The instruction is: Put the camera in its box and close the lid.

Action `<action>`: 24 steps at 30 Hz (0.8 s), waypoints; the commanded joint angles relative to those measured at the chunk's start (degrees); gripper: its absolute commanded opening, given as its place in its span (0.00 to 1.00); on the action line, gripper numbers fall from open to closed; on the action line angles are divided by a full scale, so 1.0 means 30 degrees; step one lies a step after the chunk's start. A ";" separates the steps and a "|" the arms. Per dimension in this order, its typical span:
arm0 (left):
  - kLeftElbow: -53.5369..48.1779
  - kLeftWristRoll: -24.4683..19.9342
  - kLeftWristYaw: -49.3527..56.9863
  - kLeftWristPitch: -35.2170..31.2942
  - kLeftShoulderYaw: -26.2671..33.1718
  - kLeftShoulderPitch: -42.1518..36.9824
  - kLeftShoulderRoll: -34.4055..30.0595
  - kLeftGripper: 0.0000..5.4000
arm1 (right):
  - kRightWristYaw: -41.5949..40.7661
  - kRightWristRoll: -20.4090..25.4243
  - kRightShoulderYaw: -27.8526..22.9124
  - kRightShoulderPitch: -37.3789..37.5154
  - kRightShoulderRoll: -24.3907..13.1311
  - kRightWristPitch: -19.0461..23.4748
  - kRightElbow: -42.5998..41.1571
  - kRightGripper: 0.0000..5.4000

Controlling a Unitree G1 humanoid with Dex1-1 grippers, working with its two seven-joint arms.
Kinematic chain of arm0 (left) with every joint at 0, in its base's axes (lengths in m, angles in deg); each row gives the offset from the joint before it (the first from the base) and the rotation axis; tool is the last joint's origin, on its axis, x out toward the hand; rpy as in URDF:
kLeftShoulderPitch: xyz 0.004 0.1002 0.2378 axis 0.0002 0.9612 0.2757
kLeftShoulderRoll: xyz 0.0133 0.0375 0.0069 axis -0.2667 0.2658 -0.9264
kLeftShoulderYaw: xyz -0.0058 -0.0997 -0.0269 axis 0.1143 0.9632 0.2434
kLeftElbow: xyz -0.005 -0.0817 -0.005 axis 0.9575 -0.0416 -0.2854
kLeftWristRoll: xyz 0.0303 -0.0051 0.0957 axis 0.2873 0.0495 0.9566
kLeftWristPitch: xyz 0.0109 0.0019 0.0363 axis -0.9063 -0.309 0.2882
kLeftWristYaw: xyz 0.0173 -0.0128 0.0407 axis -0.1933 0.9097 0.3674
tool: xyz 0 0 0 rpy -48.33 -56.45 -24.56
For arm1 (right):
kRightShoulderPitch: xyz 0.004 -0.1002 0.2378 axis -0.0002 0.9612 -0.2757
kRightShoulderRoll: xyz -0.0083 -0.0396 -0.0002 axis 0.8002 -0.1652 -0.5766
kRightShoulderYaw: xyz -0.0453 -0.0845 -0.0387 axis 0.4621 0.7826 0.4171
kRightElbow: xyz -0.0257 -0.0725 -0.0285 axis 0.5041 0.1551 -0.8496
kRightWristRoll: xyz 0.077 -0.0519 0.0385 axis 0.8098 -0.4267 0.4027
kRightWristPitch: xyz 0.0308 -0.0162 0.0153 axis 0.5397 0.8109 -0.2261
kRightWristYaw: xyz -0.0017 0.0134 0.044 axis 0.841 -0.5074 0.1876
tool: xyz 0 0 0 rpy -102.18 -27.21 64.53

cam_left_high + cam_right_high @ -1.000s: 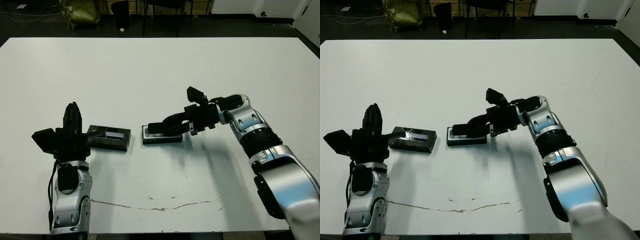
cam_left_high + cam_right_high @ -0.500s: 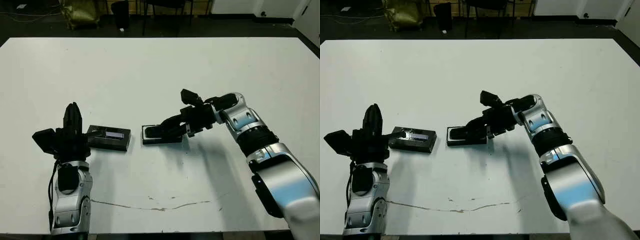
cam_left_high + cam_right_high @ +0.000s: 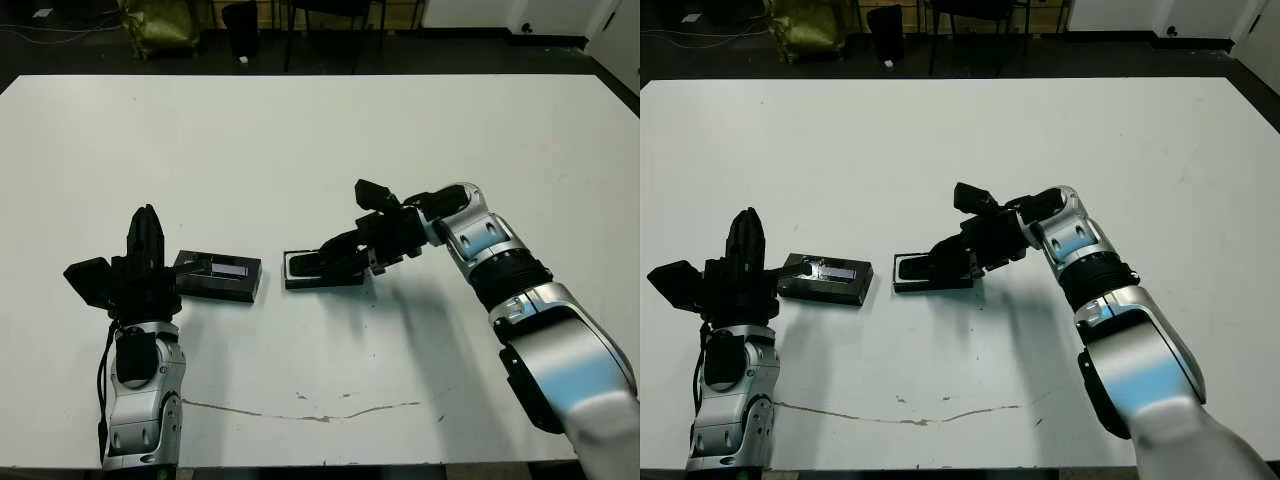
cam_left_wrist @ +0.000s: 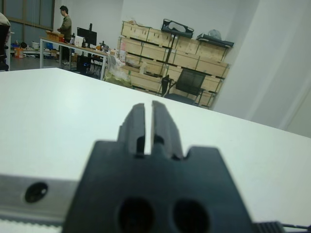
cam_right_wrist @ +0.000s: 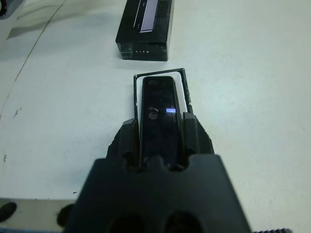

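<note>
The camera (image 5: 159, 119) hides most of the box (image 5: 185, 90) (only rim shows); its near end sits behind the right gripper (image 5: 159, 145).

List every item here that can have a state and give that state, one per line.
Camera: gripped between the right claw's fingers, lying over the box's white inside.
Box: open, on the table, no lid on it.
Lid: flat on the table beside the box, apart from it.
Right claw: shut on the camera.
Left claw: shut, empty, pointing up off the table.
</note>
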 commanded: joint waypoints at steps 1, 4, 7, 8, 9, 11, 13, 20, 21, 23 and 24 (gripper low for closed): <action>0.0286 0.0083 0.0093 -0.0103 0.0018 0.0296 0.0016 0.00 | 0.0305 -0.0304 0.0266 0.0227 0.0189 -0.0110 -0.0109 0.14; 0.0311 0.0021 0.0038 -0.0135 0.0025 0.0312 0.0003 0.00 | 0.0988 -0.0370 0.0181 0.0540 0.0315 0.0297 -0.0583 0.14; 0.0144 0.0100 0.0151 -0.0247 -0.0036 0.0378 0.0061 0.00 | 0.1495 -0.0141 -0.0115 0.1002 0.0485 0.0382 -0.1000 0.14; 0.0171 0.0120 0.0164 -0.0188 -0.0043 0.0370 0.0074 0.00 | 0.1782 -0.0182 -0.0137 0.1177 0.0501 0.0303 -0.1226 0.14; 0.0178 0.0131 0.0180 -0.0172 -0.0046 0.0369 0.0083 0.00 | 0.2075 -0.0317 -0.0074 0.1329 0.0479 0.0159 -0.1493 0.14; 0.0150 0.0074 0.0180 -0.0229 -0.0037 0.0383 0.0097 0.00 | 0.2493 -0.0551 0.0071 0.1608 0.0382 -0.0223 -0.2042 0.14; 0.0170 0.0109 0.0186 -0.0244 -0.0022 0.0384 0.0060 0.00 | 0.2468 -0.0486 0.0083 0.1757 0.0352 0.0030 -0.2388 0.14; 0.0170 0.0224 0.0127 -0.0148 -0.0105 0.0365 -0.0061 0.00 | 0.2469 -0.0312 -0.0001 0.1928 0.0177 0.0419 -0.2935 0.34; 0.0236 0.0222 0.0102 -0.0071 -0.0100 0.0334 -0.0083 0.00 | 0.2473 -0.0320 0.0022 0.1918 0.0116 0.0581 -0.3041 0.38; 0.0293 0.0161 0.0082 -0.0026 -0.0090 0.0276 -0.0082 0.00 | 0.2374 -0.0229 0.0029 0.1887 0.0005 0.1003 -0.3213 0.46; 0.0303 0.0126 0.0056 -0.0027 -0.0087 0.0258 -0.0091 0.00 | 0.2333 -0.0211 0.0038 0.1892 -0.0054 0.1007 -0.3282 0.50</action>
